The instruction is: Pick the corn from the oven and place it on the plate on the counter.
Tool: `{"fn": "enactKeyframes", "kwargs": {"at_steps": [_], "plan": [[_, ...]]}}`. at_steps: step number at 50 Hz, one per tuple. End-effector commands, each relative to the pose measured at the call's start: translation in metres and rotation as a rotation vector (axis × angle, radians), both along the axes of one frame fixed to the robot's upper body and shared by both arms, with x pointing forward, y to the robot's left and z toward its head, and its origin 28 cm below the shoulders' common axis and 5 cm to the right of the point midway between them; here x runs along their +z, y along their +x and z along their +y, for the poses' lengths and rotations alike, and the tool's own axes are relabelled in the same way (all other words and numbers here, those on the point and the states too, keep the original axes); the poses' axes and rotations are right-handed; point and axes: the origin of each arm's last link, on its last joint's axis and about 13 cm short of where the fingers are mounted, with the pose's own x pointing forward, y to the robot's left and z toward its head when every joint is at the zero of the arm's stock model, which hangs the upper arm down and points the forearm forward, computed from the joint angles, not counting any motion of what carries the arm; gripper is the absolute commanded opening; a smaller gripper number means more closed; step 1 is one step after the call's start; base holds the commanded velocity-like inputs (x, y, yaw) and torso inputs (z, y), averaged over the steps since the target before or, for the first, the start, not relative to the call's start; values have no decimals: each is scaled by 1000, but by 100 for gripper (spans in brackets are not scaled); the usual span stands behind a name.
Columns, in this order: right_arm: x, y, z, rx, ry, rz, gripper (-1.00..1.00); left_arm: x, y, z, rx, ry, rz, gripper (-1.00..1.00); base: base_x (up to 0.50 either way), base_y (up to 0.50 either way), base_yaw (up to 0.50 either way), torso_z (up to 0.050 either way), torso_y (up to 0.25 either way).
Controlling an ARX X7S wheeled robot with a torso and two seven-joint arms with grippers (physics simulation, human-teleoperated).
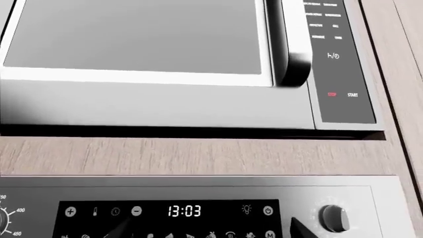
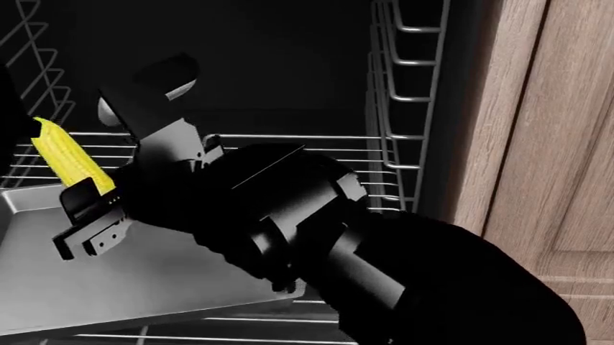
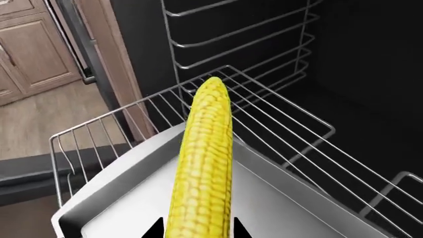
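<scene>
The yellow corn [image 3: 201, 168] sits lengthwise between the dark fingertips of my right gripper [image 3: 197, 231], which is shut on it. In the head view the corn [image 2: 60, 154] points up and away, held by the right gripper [image 2: 85, 198] over the grey tray [image 2: 144, 287] inside the dark oven [image 2: 287, 65]. The tray [image 3: 284, 208] rests on a silver wire rack [image 3: 278, 114]. My left gripper [image 1: 208, 233] is open and empty in front of the oven's control panel [image 1: 165, 213]. The plate and the counter are out of view.
A microwave [image 1: 138, 39] with a keypad strip [image 1: 334, 54] sits above the panel, with a wood band [image 1: 198, 156] between them. Wire side rails [image 2: 408, 100] line the oven wall. A wooden cabinet [image 2: 547, 144] stands to the right of the oven. The oven door edge [image 3: 79, 44] and floor show beyond.
</scene>
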Motion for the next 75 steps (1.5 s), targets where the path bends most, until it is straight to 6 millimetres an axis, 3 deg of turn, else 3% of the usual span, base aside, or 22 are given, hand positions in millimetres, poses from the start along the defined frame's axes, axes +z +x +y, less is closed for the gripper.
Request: {"fn": "enactKeyframes", "kwargs": {"at_steps": [1,6,15,34,41,49,66,71,75], "plan": [[25,-5,10,37,92,-23,-100,11,-8,-7,-8,27,-22,100,0,0,0,0,0],[36,-7,14,33,162,-17,-100,14,-10,-8,-9,30,-27,100,0,0,0,0,0],[42,-27,-3,32,228,-25,-100,18,-15,-13,-18,39,-38,100,0,0,0,0,0],[61,-57,-16,68,328,-46,-100,19,-14,-18,-40,54,-42,100,0,0,0,0,0],[75,-67,-21,80,377,-75,-100,19,-14,-19,-42,55,-40,100,0,0,0,0,0],[77,-82,-29,104,379,-193,-100,16,-14,-18,-43,50,-36,100,0,0,0,0,0],[91,-87,-40,14,478,-257,-100,10,-12,-16,-43,37,-25,100,0,0,0,0,0],[105,-85,-45,-38,573,-230,-100,9,-12,-15,-40,34,-22,100,0,0,0,0,0],[112,-88,-48,-47,560,-314,-100,8,-11,-15,-42,34,-20,100,0,0,0,0,0]]}}
